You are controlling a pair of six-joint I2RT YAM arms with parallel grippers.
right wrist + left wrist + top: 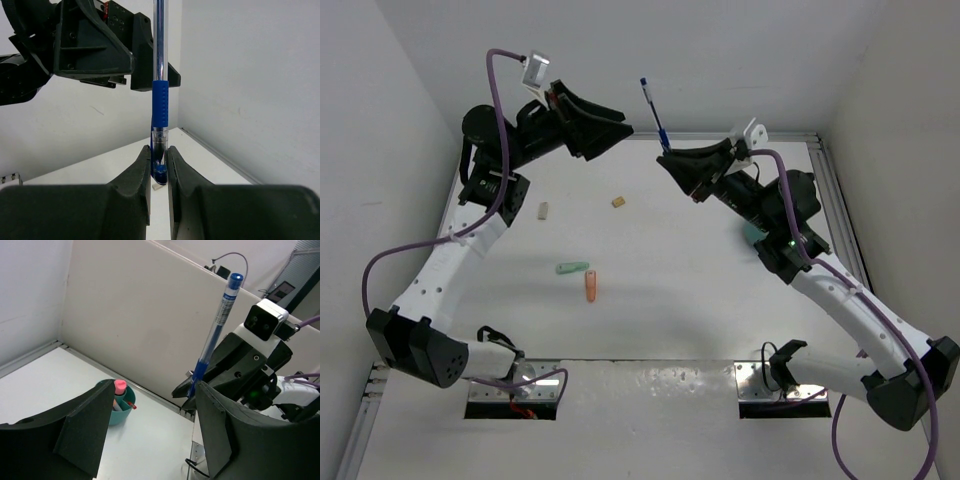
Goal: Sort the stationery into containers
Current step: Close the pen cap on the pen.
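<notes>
Near the back wall (720, 60), right fingers (140, 180) pinch the dark-blue pen (160, 100) nearly upright; left fingers (85, 430) gape clear of it.

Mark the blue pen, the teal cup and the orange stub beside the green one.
blue pen (160, 102), right wrist view, on its blue grip.
teal cup (123, 416), left wrist view, on its outer wall.
orange stub (591, 287), top view, on its middle.
</notes>
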